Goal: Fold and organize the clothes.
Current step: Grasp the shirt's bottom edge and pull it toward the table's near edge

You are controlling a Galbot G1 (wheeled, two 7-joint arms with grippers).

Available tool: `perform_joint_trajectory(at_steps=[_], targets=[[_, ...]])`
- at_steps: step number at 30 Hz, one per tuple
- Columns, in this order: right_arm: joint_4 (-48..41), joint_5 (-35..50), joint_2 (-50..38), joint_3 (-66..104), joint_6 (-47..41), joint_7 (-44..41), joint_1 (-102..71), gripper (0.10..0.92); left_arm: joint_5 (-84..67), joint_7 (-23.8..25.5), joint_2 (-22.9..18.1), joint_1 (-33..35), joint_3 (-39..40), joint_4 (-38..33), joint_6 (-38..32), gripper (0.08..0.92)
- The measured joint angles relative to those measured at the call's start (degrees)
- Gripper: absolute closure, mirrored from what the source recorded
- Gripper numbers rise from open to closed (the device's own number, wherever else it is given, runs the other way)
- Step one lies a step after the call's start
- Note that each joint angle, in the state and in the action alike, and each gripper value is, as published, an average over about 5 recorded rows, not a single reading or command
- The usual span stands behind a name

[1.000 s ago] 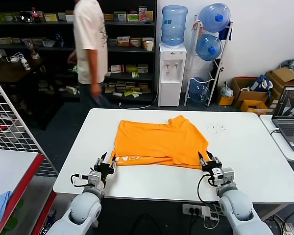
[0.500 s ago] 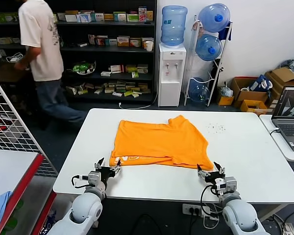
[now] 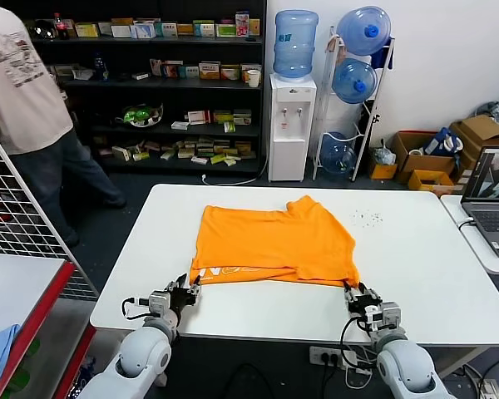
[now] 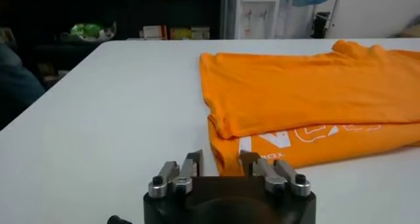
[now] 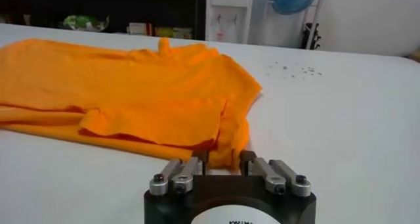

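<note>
I have the orange T-shirt [image 3: 270, 245] lying partly folded near the middle of the white table [image 3: 416, 258], its white lettering along the near left edge. My left gripper [image 3: 183, 291] sits low at the shirt's near left corner, fingers [image 4: 190, 166] narrowed with the hem between them. My right gripper [image 3: 356, 296] is at the near right corner, fingers [image 5: 252, 164] close together around the bunched fabric there; I cannot tell whether either one has a firm grip yet.
</note>
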Motion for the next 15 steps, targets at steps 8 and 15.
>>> perform_joint_trajectory(at_steps=[8, 15], targets=[[5.28, 1.16, -2.52, 0.88, -2.52, 1.81, -4.16, 0.897, -1.88, -0.24, 1.59, 1.81, -0.73, -3.26, 1.57, 0.851], [11.26, 1.48, -5.01, 1.96, -4.02, 2.8, -9.84, 0.897, -3.97, -0.96, 3.89, 4.94, -1.56, -8.48, 2.84, 0.911]])
